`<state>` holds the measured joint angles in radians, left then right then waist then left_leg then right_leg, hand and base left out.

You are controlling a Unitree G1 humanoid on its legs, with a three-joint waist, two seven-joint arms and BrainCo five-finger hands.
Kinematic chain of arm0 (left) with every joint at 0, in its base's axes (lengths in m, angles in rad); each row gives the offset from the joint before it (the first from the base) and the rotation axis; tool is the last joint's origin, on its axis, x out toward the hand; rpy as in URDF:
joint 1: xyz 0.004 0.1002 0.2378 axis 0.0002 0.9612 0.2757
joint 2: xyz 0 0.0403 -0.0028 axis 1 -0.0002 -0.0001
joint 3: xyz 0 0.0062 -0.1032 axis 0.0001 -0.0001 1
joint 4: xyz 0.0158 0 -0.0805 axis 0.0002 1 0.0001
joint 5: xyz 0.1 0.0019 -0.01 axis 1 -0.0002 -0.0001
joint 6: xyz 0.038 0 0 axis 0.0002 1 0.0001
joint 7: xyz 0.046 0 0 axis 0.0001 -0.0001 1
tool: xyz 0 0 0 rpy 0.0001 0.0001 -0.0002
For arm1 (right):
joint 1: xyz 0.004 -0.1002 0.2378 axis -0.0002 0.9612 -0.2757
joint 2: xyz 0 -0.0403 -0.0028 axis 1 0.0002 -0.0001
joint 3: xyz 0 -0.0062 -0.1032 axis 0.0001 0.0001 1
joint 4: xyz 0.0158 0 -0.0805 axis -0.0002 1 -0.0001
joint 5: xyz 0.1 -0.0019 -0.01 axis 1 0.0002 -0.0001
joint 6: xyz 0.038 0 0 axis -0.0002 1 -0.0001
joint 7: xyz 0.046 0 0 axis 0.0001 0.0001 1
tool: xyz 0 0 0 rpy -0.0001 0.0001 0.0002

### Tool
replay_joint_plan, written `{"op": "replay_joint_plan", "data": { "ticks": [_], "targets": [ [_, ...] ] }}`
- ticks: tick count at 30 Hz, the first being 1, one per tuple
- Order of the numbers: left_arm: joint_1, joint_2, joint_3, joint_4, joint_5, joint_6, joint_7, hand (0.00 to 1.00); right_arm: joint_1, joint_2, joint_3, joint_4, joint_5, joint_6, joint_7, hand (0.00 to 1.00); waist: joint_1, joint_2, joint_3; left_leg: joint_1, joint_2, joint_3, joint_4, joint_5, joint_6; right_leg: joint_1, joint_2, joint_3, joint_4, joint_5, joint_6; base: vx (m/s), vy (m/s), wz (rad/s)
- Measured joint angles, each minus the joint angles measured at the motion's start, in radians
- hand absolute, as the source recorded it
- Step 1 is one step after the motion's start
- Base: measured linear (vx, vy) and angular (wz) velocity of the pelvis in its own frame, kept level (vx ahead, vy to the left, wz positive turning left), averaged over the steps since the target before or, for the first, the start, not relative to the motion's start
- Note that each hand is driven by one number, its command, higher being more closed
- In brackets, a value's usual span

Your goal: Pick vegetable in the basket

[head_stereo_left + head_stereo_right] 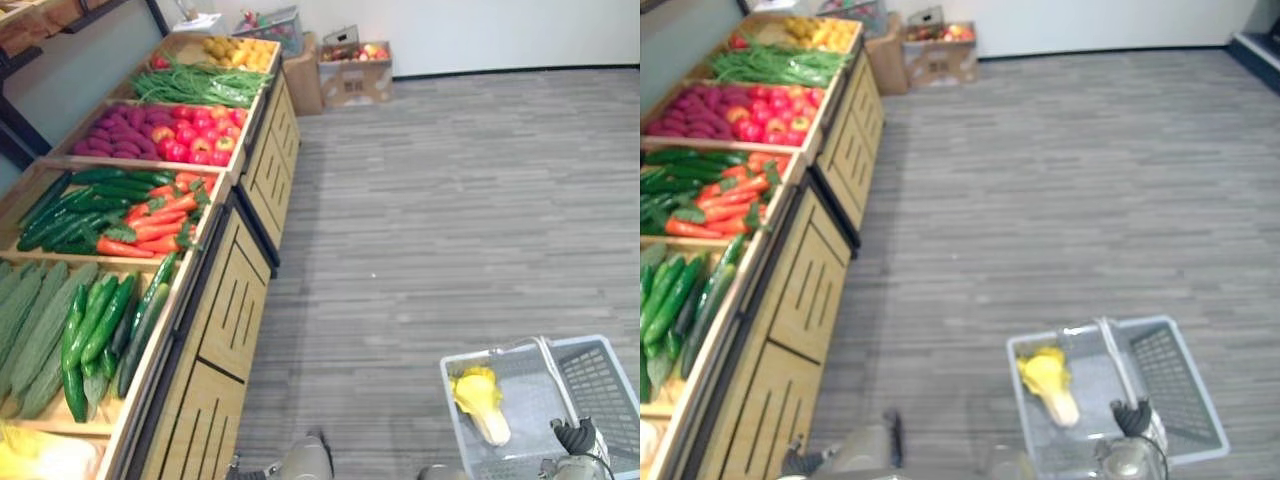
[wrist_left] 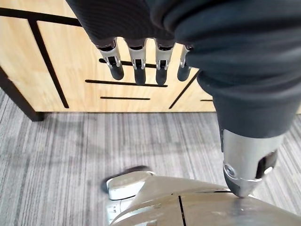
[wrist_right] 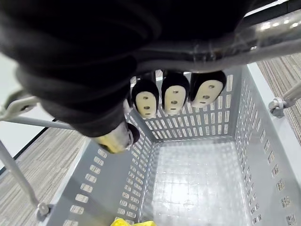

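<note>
While my right hand (image 1: 575,437) sits at the lower right of the left eye view, fingers (image 3: 171,96) curled round the silver wire handle (image 3: 263,33) of the grey perforated plastic basket (image 1: 600,385), a yellow leafy vegetable with a pale stalk (image 1: 480,402), perhaps a small cabbage, lies inside it by the left wall. My left hand (image 2: 139,66) hangs empty, fingers straight and apart, before the pale wooden cabinet panel with black lines (image 2: 42,56).

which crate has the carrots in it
The crate that also holds dark cucumbers; the carrots lie on its aisle side. The crate behind it holds red apples, and the nearer one holds pale green gourds.
</note>
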<state>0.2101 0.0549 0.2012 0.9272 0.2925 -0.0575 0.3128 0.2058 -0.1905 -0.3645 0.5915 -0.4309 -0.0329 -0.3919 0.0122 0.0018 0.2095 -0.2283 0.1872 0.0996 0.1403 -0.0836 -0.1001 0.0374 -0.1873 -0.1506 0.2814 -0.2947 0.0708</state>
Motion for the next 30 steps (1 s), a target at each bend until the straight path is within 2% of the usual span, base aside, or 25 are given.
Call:
{"op": "replay_joint_plan", "data": {
  "ticks": [1, 2, 3, 4, 5, 6, 8, 9, 10, 11, 12, 14, 15, 16, 17, 18, 19, 22, 23, 24, 25, 26, 27, 28, 30],
  "targets": [
    [0.012, -0.006, 0.0, 0.001, 0.004, 0.003, 0.002, 0.0, 0.002, -0.002, 0.01, 0.0, 0.0, 0.0, -0.004, 1.0, -0.003, 0.006, -0.003, 0.003, 0.005, 0.001, -0.021, 0.006, -0.002, 0.018, -0.011, 0.015, -0.002, -0.022, 0.026, 0.34, 0.435, -0.21],
    [0.02, -0.009, 0.0, 0.006, 0.007, 0.002, 0.006, 0.0, 0.001, -0.004, 0.019, 0.003, -0.001, 0.001, -0.004, 1.0, -0.004, 0.007, -0.005, 0.004, 0.008, 0.002, -0.014, 0.049, -0.026, 0.03, -0.015, 0.03, -0.01, -0.032, 0.042, 0.45, 0.55, -0.46],
    [0.024, -0.005, -0.001, 0.016, 0.015, 0.005, 0.008, 0.0, 0.002, 0.006, 0.036, 0.007, -0.002, 0.002, -0.003, 1.0, 0.007, -0.005, -0.014, 0.002, -0.019, 0.009, 0.038, 0.102, -0.031, 0.057, -0.039, 0.064, -0.053, -0.034, 0.045, 0.32, 0.362, -0.68],
    [0.033, 0.013, -0.007, 0.019, 0.035, 0.004, 0.007, 0.0, 0.002, 0.017, 0.058, 0.01, -0.002, 0.002, -0.002, 1.0, 0.019, -0.038, -0.03, -0.016, -0.045, 0.024, 0.087, 0.07, -0.021, 0.06, -0.061, 0.112, -0.09, -0.026, 0.038, 0.5, 0.477, -0.67],
    [0.036, 0.032, -0.017, 0.026, 0.042, 0.004, 0.008, 0.0, 0.001, 0.027, 0.069, 0.015, -0.004, 0.001, 0.002, 1.0, 0.016, -0.067, -0.053, -0.056, -0.073, 0.031, 0.154, 0.007, -0.007, 0.048, -0.083, 0.158, -0.097, 0.015, 0.034, 0.4, 0.367, -0.39],
    [0.033, 0.039, -0.022, 0.03, 0.044, 0.004, 0.007, 0.0, -0.002, 0.029, 0.068, 0.016, -0.004, 0.001, 0.004, 1.0, 0.012, -0.074, -0.055, -0.064, -0.086, 0.035, 0.179, -0.015, 0.002, 0.033, -0.09, 0.175, -0.076, 0.036, 0.042, 0.46, 0.432, -0.14],
    [0.032, 0.06, -0.047, 0.034, 0.043, 0.005, 0.005, 0.0, -0.009, 0.027, 0.059, 0.022, -0.005, 0.0, 0.007, 1.0, 0.007, -0.088, -0.052, -0.024, -0.106, 0.058, 0.212, -0.065, 0.038, -0.048, -0.101, 0.241, 0.137, 0.111, 0.063, 0.32, 0.3, -0.21],
    [0.033, 0.062, -0.058, 0.04, 0.043, 0.007, 0.004, 0.0, -0.017, 0.025, 0.059, 0.033, -0.007, 0.0, 0.007, 1.0, 0.011, -0.093, -0.049, 0.017, -0.108, 0.079, 0.21, -0.085, 0.055, -0.116, -0.101, 0.27, 0.294, 0.177, 0.084, 0.39, 0.275, -0.32],
    [0.033, 0.073, -0.078, 0.046, 0.043, 0.014, 0.005, 0.0, -0.028, 0.02, 0.059, 0.049, -0.02, 0.0, 0.007, 1.0, 0.009, -0.083, -0.032, 0.082, -0.105, 0.095, 0.206, -0.115, 0.078, -0.187, -0.09, 0.303, 0.482, 0.306, 0.11, 0.43, 0.297, -0.21],
    [0.033, 0.087, -0.094, 0.049, 0.043, 0.016, -0.001, 0.0, -0.028, 0.022, 0.061, 0.054, -0.032, 0.0, 0.009, 1.0, 0.002, -0.08, -0.023, 0.141, -0.099, 0.102, 0.21, -0.145, 0.096, -0.247, -0.055, 0.312, 0.629, 0.336, 0.127, 0.34, 0.206, -0.12],
    [0.033, 0.093, -0.105, 0.049, 0.043, 0.016, -0.004, 0.0, -0.028, 0.025, 0.061, 0.055, -0.032, 0.0, 0.009, 1.0, 0.0, -0.079, -0.022, 0.166, -0.097, 0.105, 0.205, -0.155, 0.099, -0.279, -0.037, 0.311, 0.689, 0.329, 0.116, 0.32, 0.152, -0.01],
    [0.031, 0.099, -0.12, 0.048, 0.043, 0.015, -0.007, 0.0, -0.038, 0.026, 0.06, 0.053, -0.032, -0.002, 0.009, 1.0, -0.019, -0.072, -0.02, 0.241, -0.099, 0.11, 0.15, -0.158, 0.102, -0.368, 0.005, 0.239, 0.769, 0.285, 0.045, 0.33, 0.074, 0.06],
    [0.032, 0.099, -0.12, 0.048, 0.041, 0.013, -0.009, 0.0, -0.045, 0.024, 0.057, 0.053, -0.03, -0.003, 0.005, 1.0, -0.031, -0.064, -0.017, 0.295, -0.099, 0.11, 0.099, -0.157, 0.102, -0.405, 0.025, 0.169, 0.713, 0.228, 0.022, 0.33, 0.022, 0.12],
    [0.032, 0.099, -0.118, 0.049, 0.04, 0.013, -0.011, 0.0, -0.047, 0.025, 0.057, 0.053, -0.03, -0.003, 0.006, 1.0, -0.034, -0.063, -0.017, 0.312, -0.099, 0.11, 0.084, -0.157, 0.102, -0.412, 0.029, 0.146, 0.667, 0.212, 0.019, 0.41, -0.018, 0.12],
    [0.029, 0.093, -0.115, 0.048, 0.035, 0.014, -0.012, 0.0, -0.046, 0.026, 0.057, 0.053, -0.03, -0.002, 0.006, 1.0, -0.036, -0.061, -0.017, 0.345, -0.101, 0.111, 0.057, -0.157, 0.101, -0.418, 0.03, 0.105, 0.538, 0.2, 0.007, 0.34, -0.076, 0.11],
    [0.023, 0.087, -0.114, 0.048, 0.034, 0.014, -0.012, 0.0, -0.046, 0.026, 0.057, 0.053, -0.03, -0.001, 0.006, 1.0, -0.035, -0.057, -0.018, 0.361, -0.1, 0.11, 0.035, -0.158, 0.1, -0.415, 0.033, 0.087, 0.356, 0.202, 0.009, 0.35, -0.097, 0.12],
    [0.019, 0.083, -0.111, 0.048, 0.034, 0.014, -0.012, 0.0, -0.047, 0.026, 0.057, 0.053, -0.03, -0.001, 0.006, 1.0, -0.035, -0.055, -0.017, 0.362, -0.098, 0.108, 0.03, -0.16, 0.096, -0.411, 0.033, 0.086, 0.255, 0.21, 0.017, 0.27, -0.1, 0.13],
    [0.015, 0.056, -0.074, 0.046, 0.034, 0.014, -0.01, 0.0, -0.048, 0.025, 0.041, 0.053, -0.031, 0.003, 0.004, 1.0, -0.034, -0.042, -0.006, 0.401, -0.077, 0.087, 0.014, -0.209, 0.026, -0.394, 0.006, 0.115, -0.112, 0.265, 0.03, 0.41, -0.248, 0.16],
    [0.018, 0.057, -0.071, 0.047, 0.034, 0.014, -0.01, 0.0, -0.046, 0.025, 0.036, 0.054, -0.031, 0.007, 0.004, 1.0, -0.034, -0.041, -0.005, 0.416, -0.071, 0.081, 0.011, -0.224, 0.01, -0.391, -0.003, 0.119, -0.131, 0.269, 0.031, 0.49, -0.411, 0.17],
    [0.013, 0.051, -0.057, 0.05, 0.034, 0.015, -0.011, 0.0, -0.045, 0.022, 0.018, 0.055, -0.031, 0.014, 0.004, 1.0, -0.036, -0.031, 0.002, 0.449, -0.043, 0.07, 0.001, -0.26, -0.005, -0.393, 0.003, 0.082, -0.065, 0.35, 0.05, 0.33, -0.325, 0.24],
    [0.008, 0.035, -0.048, 0.052, 0.034, 0.014, -0.012, 0.0, -0.032, 0.014, 0.016, 0.057, -0.031, 0.016, 0.004, 1.0, -0.037, -0.007, -0.001, 0.461, -0.015, 0.047, -0.001, -0.281, -0.008, -0.414, 0.018, 0.058, 0.018, 0.348, 0.052, 0.42, -0.402, 0.35],
    [0.004, 0.007, -0.047, 0.052, 0.034, 0.011, -0.013, 0.0, -0.022, 0.008, 0.011, 0.064, -0.03, 0.019, 0.004, 1.0, -0.032, 0.029, -0.021, 0.46, 0.011, 0.002, 0.011, -0.275, -0.001, -0.451, 0.034, 0.027, 0.112, 0.298, 0.032, 0.45, -0.365, 0.32],
    [0.003, -0.005, -0.041, 0.048, 0.036, 0.007, -0.013, 0.0, -0.025, 0.012, 0.005, 0.07, -0.03, 0.022, 0.004, 1.0, -0.03, 0.046, -0.025, 0.454, 0.018, -0.025, 0.036, -0.248, -0.005, -0.457, 0.035, 0.02, 0.152, 0.265, 0.013, 0.51, -0.454, 0.32],
    [0.001, -0.009, -0.027, 0.05, 0.031, 0.001, -0.008, 0.0, -0.028, 0.014, 0.008, 0.079, -0.03, 0.022, 0.006, 1.0, -0.036, 0.031, -0.014, 0.411, 0.021, -0.084, 0.134, -0.196, -0.003, -0.445, 0.024, 0.001, 0.198, 0.214, -0.001, 0.49, -0.469, 0.44],
    [-0.006, -0.013, -0.026, 0.047, 0.017, 0.0, -0.003, 0.0, -0.007, 0.014, 0.005, 0.086, -0.03, 0.022, 0.007, 1.0, -0.037, 0.038, -0.015, 0.32, 0.022, -0.144, 0.346, -0.079, -0.021, -0.382, 0.009, -0.039, 0.216, 0.155, -0.013, 0.39, -0.376, 0.59]
  ]
}}
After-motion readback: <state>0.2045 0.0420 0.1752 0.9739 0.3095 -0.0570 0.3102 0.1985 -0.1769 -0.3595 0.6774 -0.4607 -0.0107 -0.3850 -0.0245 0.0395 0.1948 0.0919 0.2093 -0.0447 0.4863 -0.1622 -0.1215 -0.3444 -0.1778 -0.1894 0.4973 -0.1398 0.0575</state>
